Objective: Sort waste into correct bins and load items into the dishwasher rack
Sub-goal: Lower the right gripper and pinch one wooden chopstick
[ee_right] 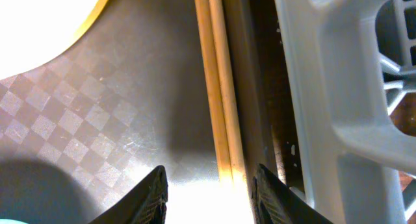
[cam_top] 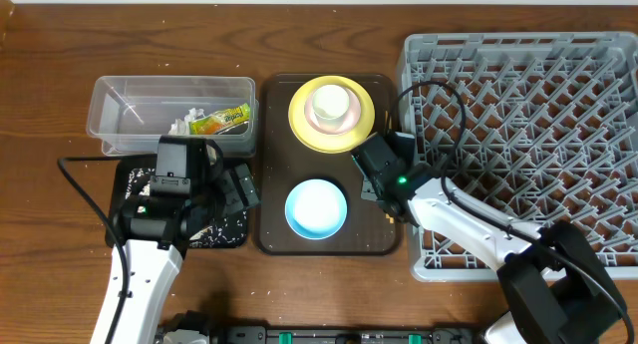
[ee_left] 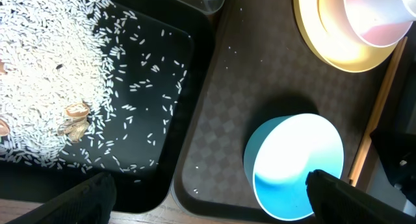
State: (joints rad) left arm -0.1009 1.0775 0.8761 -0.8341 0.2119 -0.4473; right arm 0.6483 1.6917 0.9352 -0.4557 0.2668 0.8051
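Right gripper [ee_right: 209, 177] straddles the chopsticks [ee_right: 218, 87] beside the dishwasher rack [ee_right: 325, 87]

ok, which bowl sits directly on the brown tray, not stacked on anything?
The light blue bowl, alone at the near end of the brown serving tray. The pale pink bowl rests on the yellow plate at the far end.

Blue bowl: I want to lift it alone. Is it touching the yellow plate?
Apart. The overhead view shows bare brown tray between the blue bowl and the yellow plate.
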